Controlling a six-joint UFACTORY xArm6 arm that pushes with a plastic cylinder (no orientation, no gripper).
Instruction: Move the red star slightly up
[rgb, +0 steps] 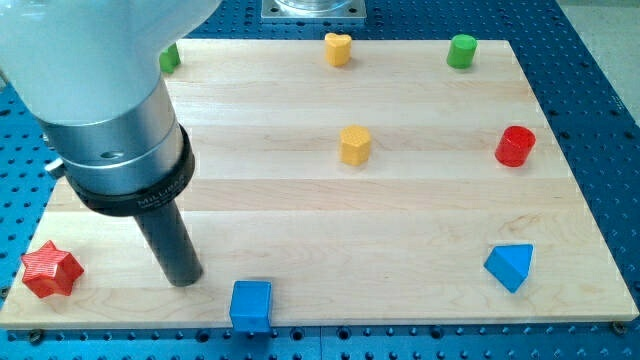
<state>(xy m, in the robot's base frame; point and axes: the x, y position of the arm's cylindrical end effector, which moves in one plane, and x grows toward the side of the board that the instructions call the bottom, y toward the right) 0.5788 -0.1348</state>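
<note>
My tip (185, 278) is planted on the wooden surface (420, 220), and the red star (50, 270) sits well off to the view's left of it, right down in the surface's bottom-left corner, close to both edges. That's the relation everything hangs on: the star lies sideways from my tip, at roughly the same level in the view, clearly apart from it, no contact.

The tool here is a plain dark rod: nothing to open or close, and it has hold of nothing.

To nudge the star toward the view's top, my judgement is that the tip must get below the star first, into the thin strip between it and the surface's bottom edge. That's tight, and a push from where it stands now would only shove the star leftward off the side.

Measured from the star: a blue cube (250, 303) lies far to its right, just beyond my tip, at the bottom edge. The small green block (170, 57) is well above the star, partly hidden behind the arm (95, 90).
</note>
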